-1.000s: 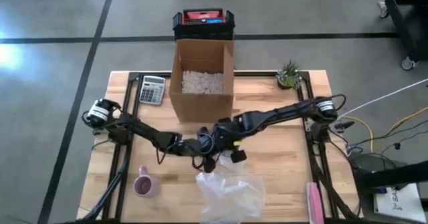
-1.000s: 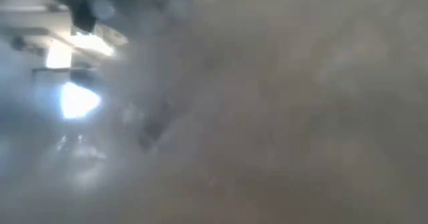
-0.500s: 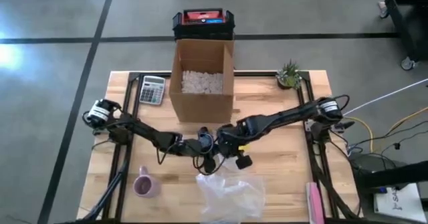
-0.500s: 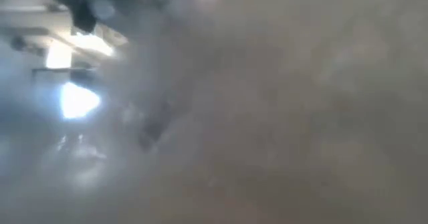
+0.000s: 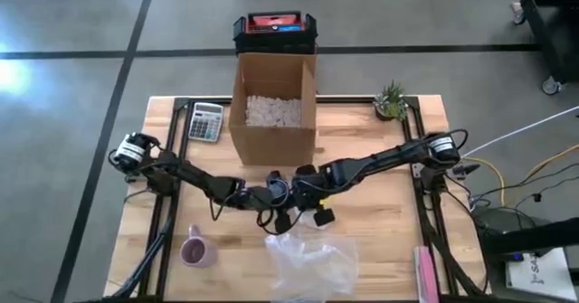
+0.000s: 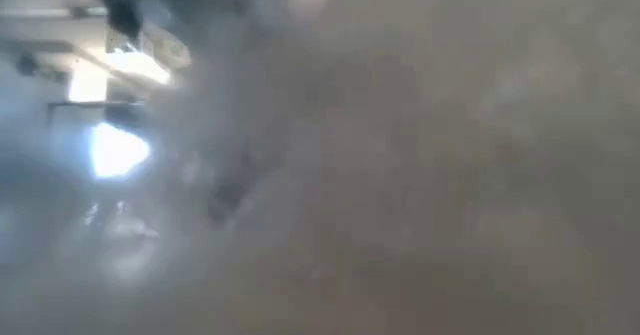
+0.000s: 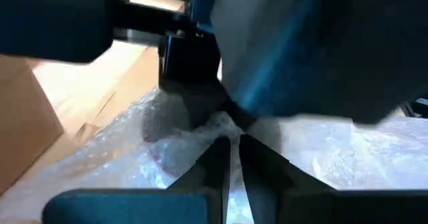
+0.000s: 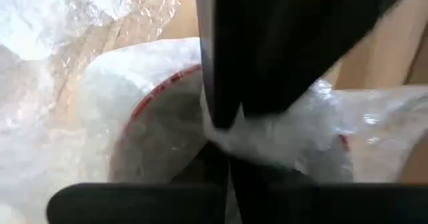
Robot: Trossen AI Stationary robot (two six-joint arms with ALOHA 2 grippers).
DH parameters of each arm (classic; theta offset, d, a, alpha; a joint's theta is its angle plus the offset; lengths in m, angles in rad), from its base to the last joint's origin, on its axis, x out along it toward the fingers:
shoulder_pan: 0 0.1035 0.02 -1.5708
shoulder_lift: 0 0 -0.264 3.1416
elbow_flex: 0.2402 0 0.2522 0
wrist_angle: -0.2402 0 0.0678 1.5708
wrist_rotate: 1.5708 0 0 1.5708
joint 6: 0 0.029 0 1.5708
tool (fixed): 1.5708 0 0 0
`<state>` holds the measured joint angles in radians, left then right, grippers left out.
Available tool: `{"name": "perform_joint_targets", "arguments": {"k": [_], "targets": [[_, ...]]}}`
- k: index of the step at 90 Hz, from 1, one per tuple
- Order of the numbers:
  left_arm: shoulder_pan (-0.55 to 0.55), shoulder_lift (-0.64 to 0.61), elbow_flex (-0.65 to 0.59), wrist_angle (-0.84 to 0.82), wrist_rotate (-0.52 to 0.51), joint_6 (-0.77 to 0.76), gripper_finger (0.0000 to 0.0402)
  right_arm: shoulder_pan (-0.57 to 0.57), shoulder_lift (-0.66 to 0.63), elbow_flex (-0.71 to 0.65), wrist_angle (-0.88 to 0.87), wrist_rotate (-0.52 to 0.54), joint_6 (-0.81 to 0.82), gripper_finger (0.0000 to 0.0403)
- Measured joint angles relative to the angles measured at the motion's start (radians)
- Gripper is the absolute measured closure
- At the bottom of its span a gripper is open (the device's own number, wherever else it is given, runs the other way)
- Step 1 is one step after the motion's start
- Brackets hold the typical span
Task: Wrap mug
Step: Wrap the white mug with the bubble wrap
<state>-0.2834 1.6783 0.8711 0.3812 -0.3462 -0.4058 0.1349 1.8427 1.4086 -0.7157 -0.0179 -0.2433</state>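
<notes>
Right wrist view alone — red-rimmed mug (image 8: 160, 127) under bubble wrap (image 8: 60, 57).

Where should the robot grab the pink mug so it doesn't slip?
Probably by the rim or body, coming straight down from above. In the high view the pink mug stands upright with its mouth facing up, alone on the table, so nothing blocks a top approach. I can't make out its handle. Both grippers are busy at the bubble wrap.

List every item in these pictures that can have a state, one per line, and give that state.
Cardboard box: open, holding white filler.
Bubble wrap: crumpled at the table's front edge, its back edge pinched by both hands.
Pink mug: upright, unwrapped.
Left hand: shut on bubble wrap.
Right hand: shut on bubble wrap.
</notes>
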Motion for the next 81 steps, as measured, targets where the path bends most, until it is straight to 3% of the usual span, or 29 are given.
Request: {"name": "perform_joint_targets", "arguments": {"k": [17, 32, 68, 81], "targets": [[0.000, 0.018, 0.000, 0.001, -0.004, 0.000, 0.0380, -0.005, -0.040, 0.041, -0.055, 0.003, -0.039, 0.0403], [0.000, 0.018, 0.000, 0.003, -0.005, 0.001, 0.0380, -0.005, -0.044, 0.055, 0.005, 0.000, -0.043, 0.0403], [-0.001, 0.010, 0.001, 0.000, -0.003, 0.004, 0.0380, -0.005, 0.063, -0.010, 0.095, -0.006, -0.016, 0.0403], [-0.004, -0.036, 0.040, -0.096, 0.024, 0.005, 0.0380, -0.005, 0.061, -0.015, 0.099, -0.006, -0.019, 0.0403]]}}
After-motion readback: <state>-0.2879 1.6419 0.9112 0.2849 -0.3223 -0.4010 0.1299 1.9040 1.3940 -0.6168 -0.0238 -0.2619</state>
